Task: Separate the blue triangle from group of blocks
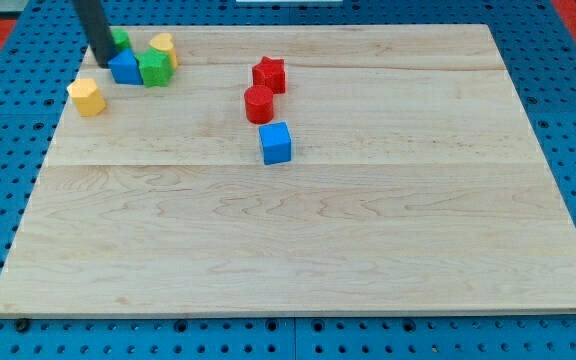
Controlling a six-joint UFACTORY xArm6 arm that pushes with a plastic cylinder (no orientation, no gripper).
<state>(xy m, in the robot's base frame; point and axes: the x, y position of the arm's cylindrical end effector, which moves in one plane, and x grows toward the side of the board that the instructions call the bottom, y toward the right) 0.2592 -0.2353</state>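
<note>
The blue triangle (pixel 126 68) lies near the board's top left corner, touching a green star (pixel 154 70) on its right. A yellow block (pixel 164 48) sits just above the star. A green block (pixel 120 40) shows partly behind my rod, above the blue triangle. My tip (pixel 103 63) rests on the board right at the blue triangle's left edge, apparently touching it. A yellow hexagon (pixel 87 96) lies apart, below and left of the tip.
A red star (pixel 268 74), a red cylinder (pixel 259 103) and a blue cube (pixel 276 142) form a loose column near the middle top of the wooden board (pixel 318 240). A blue pegboard surrounds the board.
</note>
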